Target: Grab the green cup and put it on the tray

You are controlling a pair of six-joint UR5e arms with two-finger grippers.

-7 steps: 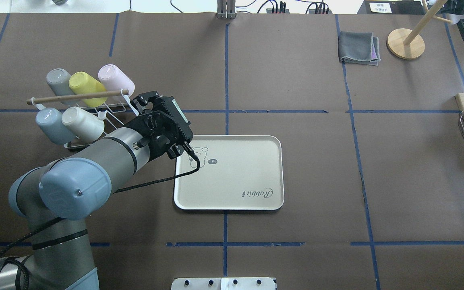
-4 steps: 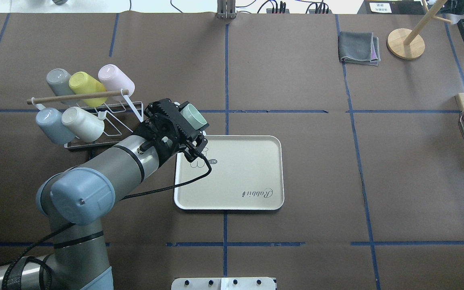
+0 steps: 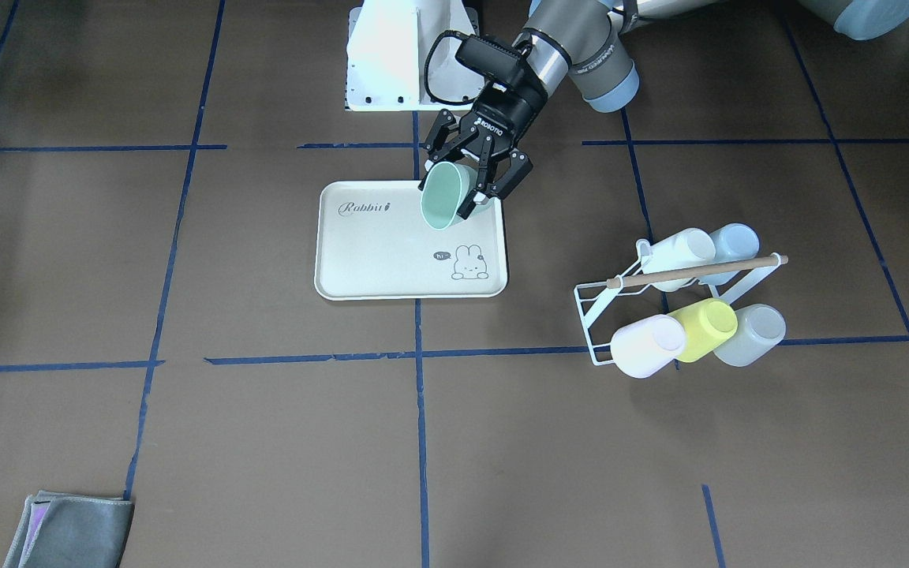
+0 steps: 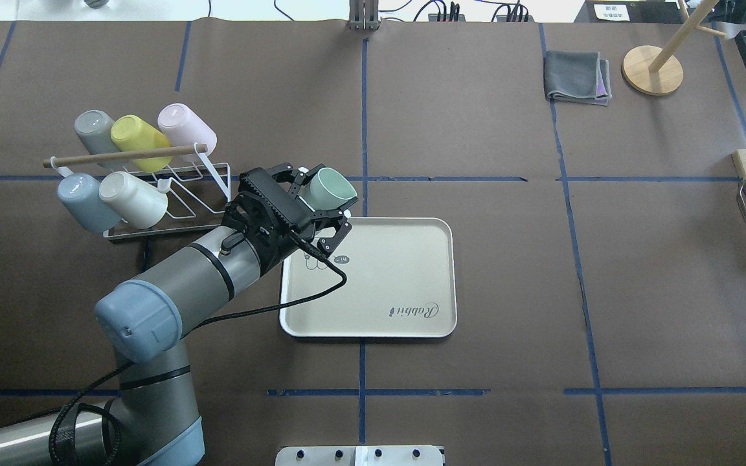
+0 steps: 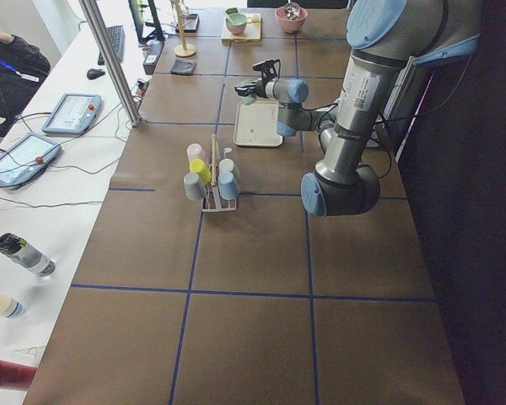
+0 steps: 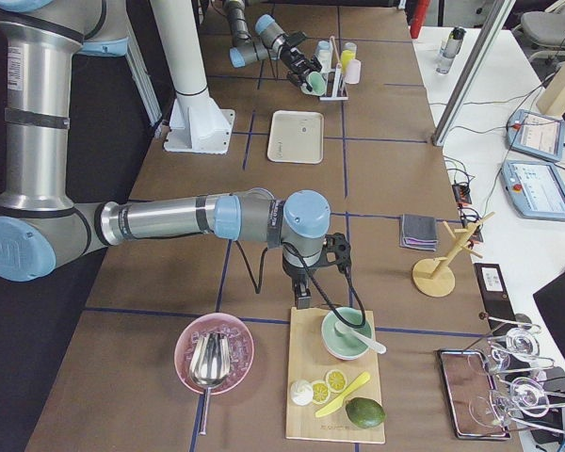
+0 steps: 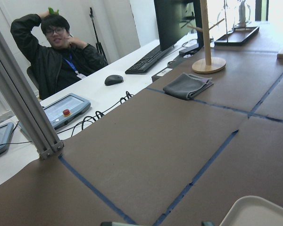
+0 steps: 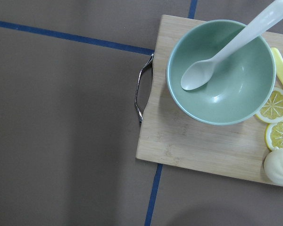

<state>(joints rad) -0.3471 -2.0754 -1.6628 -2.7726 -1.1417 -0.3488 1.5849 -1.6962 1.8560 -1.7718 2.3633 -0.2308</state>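
— Green cup (image 3: pixel 443 202), where?
— In the air, in the left gripper (image 3: pixel 452 196), over the tray (image 3: pixel 391 256), on the tray's side toward the rack (image 3: pixel 592 319). It isn't touching the tray. It's tipped well over, mouth pointing away from the wrist.
— Grip?
— Jaws closed partway, one finger on each side of the cup's outer wall, nothing else between them. It looks taken across the body, closer to the base than the rim. Exact contact is hidden by the cup.
— Handling?
— My read: light, stiff plastic, no handle, smooth and slightly tapered, so it can slip out of a weak pinch. The thin wall probably gives near the rim and is stiffer by the base. Best hold is across the wall at mid-height or lower, with a moderate squeeze. Not fragile, but it'd bounce and roll if dropped.
— Task status?
— Picked, not placed. I'd guess it needs turning upright and lowering onto bare tray, inside the rim, before letting go. Set down tilted, it likely tips and rolls.
— Other arm?
— Right gripper (image 6: pixel 302 298) is well apart from the tray and shows only in a side view. Open or closed, can't tell.
— Rest?
— Five other cups (image 3: pixel 707 319) hang on the rack beside the tray, none of them mint.
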